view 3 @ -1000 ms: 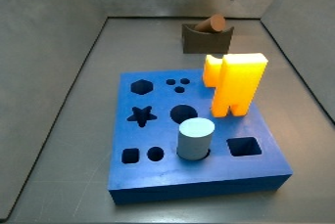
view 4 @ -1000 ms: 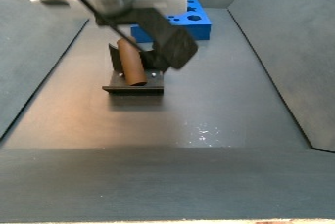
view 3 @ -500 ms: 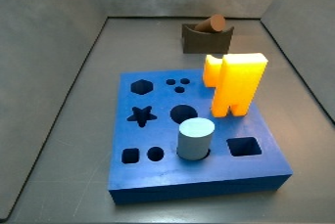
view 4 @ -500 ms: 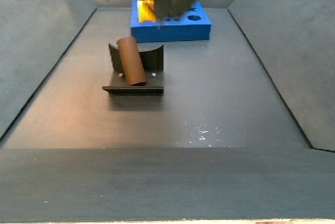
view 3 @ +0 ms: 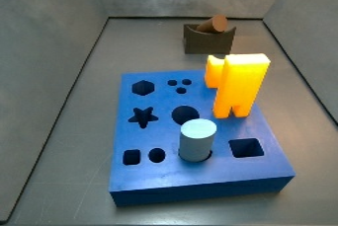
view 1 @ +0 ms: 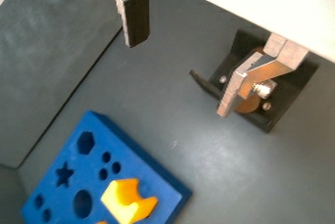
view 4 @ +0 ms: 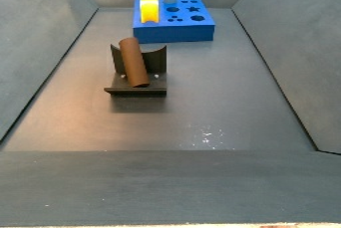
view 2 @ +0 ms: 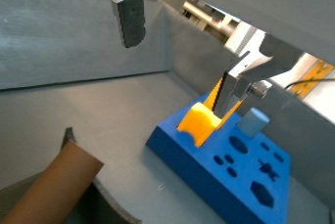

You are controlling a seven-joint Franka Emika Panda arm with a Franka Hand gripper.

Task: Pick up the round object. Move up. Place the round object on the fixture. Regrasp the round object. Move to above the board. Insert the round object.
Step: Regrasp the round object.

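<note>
My gripper point(view 1: 197, 57) hangs high above the floor with its two silver fingers point(view 1: 132, 13) spread wide apart and nothing between them; it shows in both wrist views point(view 2: 183, 57) and is out of frame in both side views.

Nearest below me in a wrist view is the round object point(view 2: 50, 192), a slim brown peg, filling the corner of the picture. In a side view it lies tilted in the curved notch of the fixture point(view 4: 138, 83), one end leaning up against the dark upright part, the peg point(view 4: 130, 60) free of any grasp. In a side view from the opposite end the same peg point(view 3: 215, 22) pokes up from the fixture point(view 3: 208, 39) by the far wall.

Well apart from the fixture lies the board point(view 3: 199, 141), a thick blue slab with a hexagon, a star, circles, ovals and a square hole. A pale grey-blue cylinder point(view 3: 197, 139) stands upright in it, and a tall yellow-orange block point(view 3: 236, 83) stands at its edge toward the fixture. Both wrist views catch the board point(view 1: 92, 169) point(view 2: 236, 155) too
</note>
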